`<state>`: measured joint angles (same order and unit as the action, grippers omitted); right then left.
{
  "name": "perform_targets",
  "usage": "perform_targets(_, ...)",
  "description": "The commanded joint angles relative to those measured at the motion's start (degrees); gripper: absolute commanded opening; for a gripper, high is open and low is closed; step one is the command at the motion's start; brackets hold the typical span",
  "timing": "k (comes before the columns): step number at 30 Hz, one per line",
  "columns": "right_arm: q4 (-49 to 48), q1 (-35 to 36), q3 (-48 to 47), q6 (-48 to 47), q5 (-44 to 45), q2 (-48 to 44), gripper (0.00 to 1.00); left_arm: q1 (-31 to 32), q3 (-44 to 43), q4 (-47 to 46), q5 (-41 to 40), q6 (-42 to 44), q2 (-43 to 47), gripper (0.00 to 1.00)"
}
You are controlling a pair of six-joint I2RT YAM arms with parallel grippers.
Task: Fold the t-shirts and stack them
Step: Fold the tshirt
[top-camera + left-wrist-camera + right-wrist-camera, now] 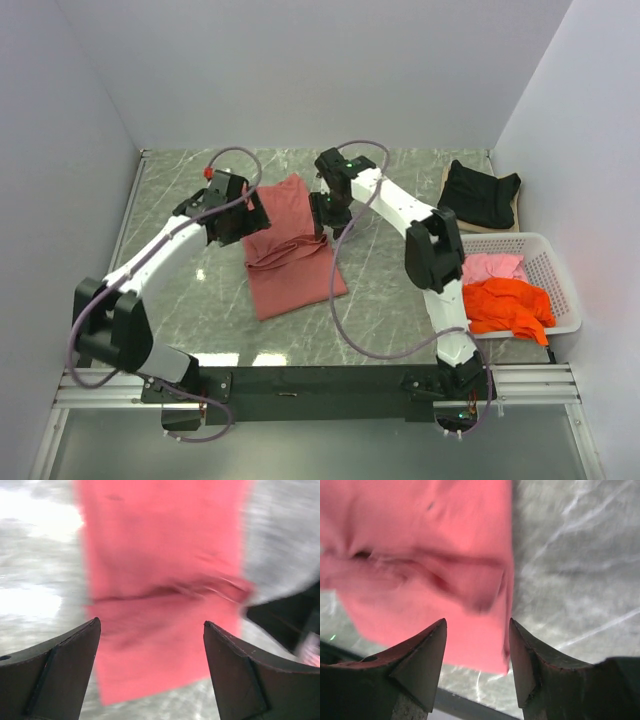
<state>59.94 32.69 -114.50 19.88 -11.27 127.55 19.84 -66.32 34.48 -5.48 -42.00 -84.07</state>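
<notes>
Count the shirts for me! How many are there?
4. The red shirt lies on the table in the middle, the black shirt sits at the far right, and the pink shirt and the orange shirt are in the white basket. More might hide under those.

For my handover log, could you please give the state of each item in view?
Brick-red t-shirt: flat on table, folded narrow, bunched mid-length.
Black t-shirt: roughly folded, far right.
Pink t-shirt: crumpled in basket.
Orange t-shirt: crumpled in basket.
Left gripper: jaws open, empty.
Right gripper: jaws open, empty.
</notes>
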Motion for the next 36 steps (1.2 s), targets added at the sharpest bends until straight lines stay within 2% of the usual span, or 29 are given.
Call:
perform_targets(1, -3.9, 0.1, 5.4, 1.1, -4.2, -10.1, 0.6, 6.7, 1.6, -4.2, -0.4, -2.4, 5.8, 0.89)
perform_targets(2, -4.5, 0.4, 7.4, 1.3, -5.1, -11.4, 0.6, 10.4, 3.3, -8.0, 0.1, -3.1, 6.6, 0.88)
perform_targets(6, -4.6, 1.5, 10.9, 2.0, -3.4, -12.5, 0.6, 17.9, 13.4, -18.7, 2.9, -7.4, 7.9, 0.88)
perform_targets(13, -7.3, 1.6, 16.5, 3.3, -3.5, -13.7, 0.6, 26.0, 17.6, -28.4, 2.5, -5.0, 1.6, 0.88)
perform_targets(20, -6.2, 4.3, 16.1, 1.5, -5.4, -12.8, 0.6, 31.7, 21.7, -30.7, 1.5, -3.4, -2.4, 0.88)
perform_targets(28, -7.2, 9.1, 16.1, 2.1, -8.5, -8.6, 0.59, 37.1, 28.4, -30.7, 0.0, -6.4, 1.5, 0.88)
perform_targets(36, -5.6, 12.5, 10.0, 2.4, -9.5, -2.4, 0.59, 41.9, 31.8, -30.2, -0.5, -9.8, 4.8, 0.87)
